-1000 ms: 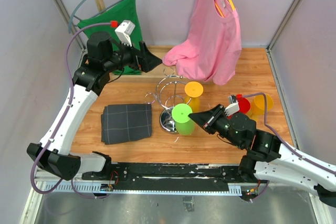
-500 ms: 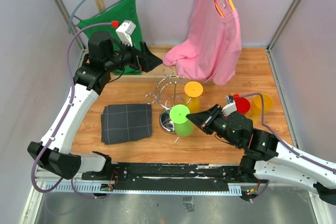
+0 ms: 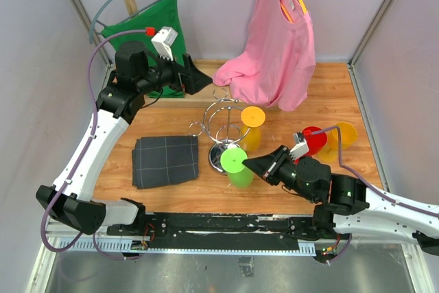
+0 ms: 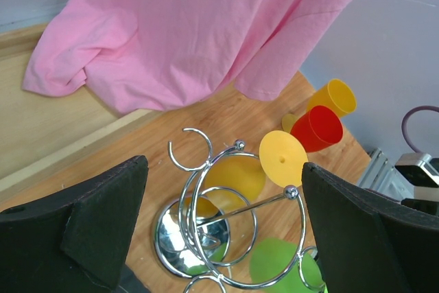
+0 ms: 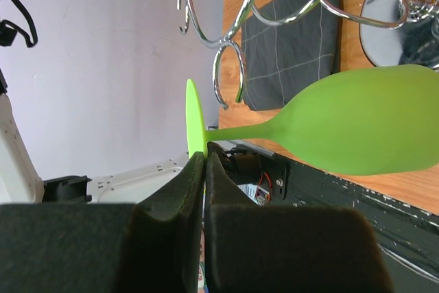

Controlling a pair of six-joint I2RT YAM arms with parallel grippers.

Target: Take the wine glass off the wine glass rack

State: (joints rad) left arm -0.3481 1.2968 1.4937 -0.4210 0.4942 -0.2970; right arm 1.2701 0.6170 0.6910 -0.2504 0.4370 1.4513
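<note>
The wine glass rack (image 3: 221, 128) is a chrome wire stand with curled loops, mid-table. My right gripper (image 3: 250, 162) is shut on the foot of a green wine glass (image 3: 234, 161), holding it upside down in front of the rack's base. In the right wrist view the pads of the right gripper (image 5: 204, 157) pinch the thin foot disc. The green wine glass (image 5: 363, 128) has its stem just outside the rack's (image 5: 230, 77) nearest loop. A yellow wine glass (image 3: 252, 123) hangs on the rack's right side. My left gripper (image 3: 200, 77) hovers open behind the rack (image 4: 185, 238).
A pink shirt (image 3: 278, 46) hangs at the back, its hem low behind the rack. A green cloth (image 3: 147, 32) hangs back left. A dark folded cloth (image 3: 166, 160) lies left of the rack. A red cup (image 3: 314, 138) and an orange cup (image 3: 343, 134) stand right.
My right gripper has drawn the green wine glass toward the table's near edge and a little left, away from the rack's loops. The left arm has held still.
</note>
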